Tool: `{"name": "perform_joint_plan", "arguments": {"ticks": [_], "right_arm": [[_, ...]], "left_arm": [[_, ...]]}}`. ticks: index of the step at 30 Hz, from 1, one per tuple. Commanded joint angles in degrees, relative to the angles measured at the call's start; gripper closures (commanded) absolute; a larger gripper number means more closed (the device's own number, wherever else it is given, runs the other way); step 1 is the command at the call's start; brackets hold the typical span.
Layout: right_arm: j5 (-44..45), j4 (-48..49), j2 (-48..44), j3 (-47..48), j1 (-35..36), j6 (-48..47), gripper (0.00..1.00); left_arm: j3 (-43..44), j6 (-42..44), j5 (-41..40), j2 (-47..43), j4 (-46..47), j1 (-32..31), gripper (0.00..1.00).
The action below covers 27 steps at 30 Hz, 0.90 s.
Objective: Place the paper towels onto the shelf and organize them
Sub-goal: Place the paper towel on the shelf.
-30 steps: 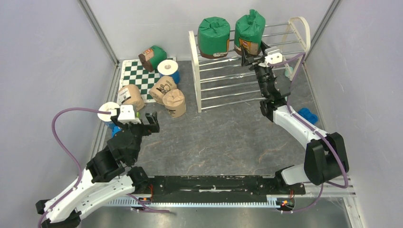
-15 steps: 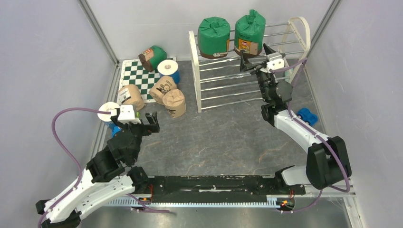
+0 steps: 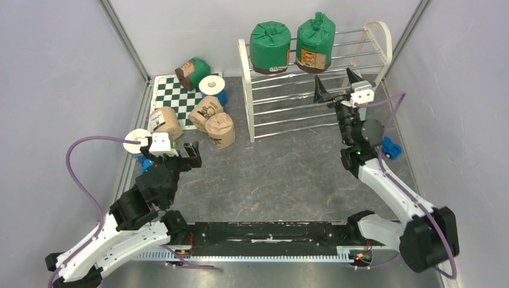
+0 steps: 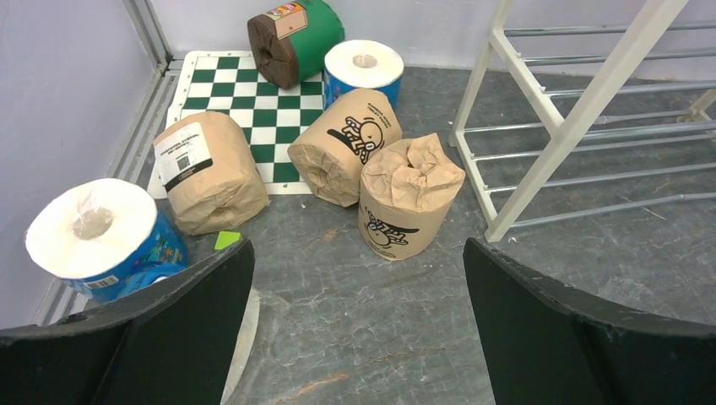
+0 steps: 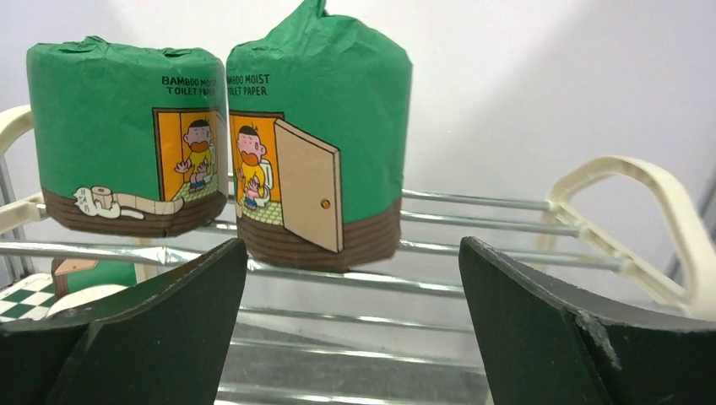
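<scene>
Shelf (image 3: pixel 247 90): stands at the far right of the worktop (image 3: pixel 282 174), with white end frames and tiers of chrome rods.
Left green roll (image 3: pixel 270 47): upright on the top tier, toward the shelf's left end.
Right green roll (image 3: pixel 315 42): upright just beside the left one on the same tier. Its printed door picture faces the right wrist camera.
Third green roll (image 3: pixel 193 72): on its side at the far edge of the chessboard mat (image 3: pixel 171 96), off the shelf.
White-and-blue roll (image 3: pixel 212 88): upright at the mat's right edge, near the third green roll.
Left tan roll (image 3: pixel 165 122): lying at the mat's near left corner.
Middle tan roll (image 3: pixel 206 112): lying partly on the mat.
Upright tan roll (image 3: pixel 221 130): standing on the worktop, touching the middle tan roll.
Second white-and-blue roll (image 3: pixel 137 141): upright by the left wall, just beside the left arm's wrist.
Left hand (image 4: pixel 355 253): fingers spread wide with nothing between them, high over the worktop and facing the tan rolls.
Right hand (image 3: pixel 334 84): fingers spread wide, holding nothing. It is in front of the shelf just below the top tier, near the right green roll but not touching it.
Blue toy car (image 3: pixel 391 147): on the worktop just right of the right arm.
</scene>
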Motion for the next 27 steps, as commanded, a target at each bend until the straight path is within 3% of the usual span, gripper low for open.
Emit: {"name": "perform_joint_plan", "arguments": {"ticks": [1,8,13,17,22,27], "right_arm": [[3.2,-12.5,-10.2,-2.7,-0.1,0.9,0.02],[1.0,-35.2,-22.0,-7.1,0.1,6.3,0.02],[-2.1,-42.9,-25.3,-10.6,0.0,9.3,0.02],[-5.2,-43.8,-27.5,-13.4,0.0,12.1,0.01],[-9.0,-43.1,-30.2,-15.5,0.1,13.8,0.01],[-10.0,-43.3,-33.2,-17.6,0.1,14.0,0.01]], "left_arm": [[0.0,2.4,0.8,0.3,2.6,0.4,0.00],[1.1,0.8,3.5,5.1,2.7,1.3,0.00],[3.9,-4.0,6.4,12.8,2.0,2.0,0.00],[8.3,-7.1,10.2,21.8,2.1,5.9,0.00],[10.5,-14.0,30.3,30.4,10.4,26.2,0.00],[13.1,-23.7,44.3,43.1,22.1,43.4,0.00]]}}
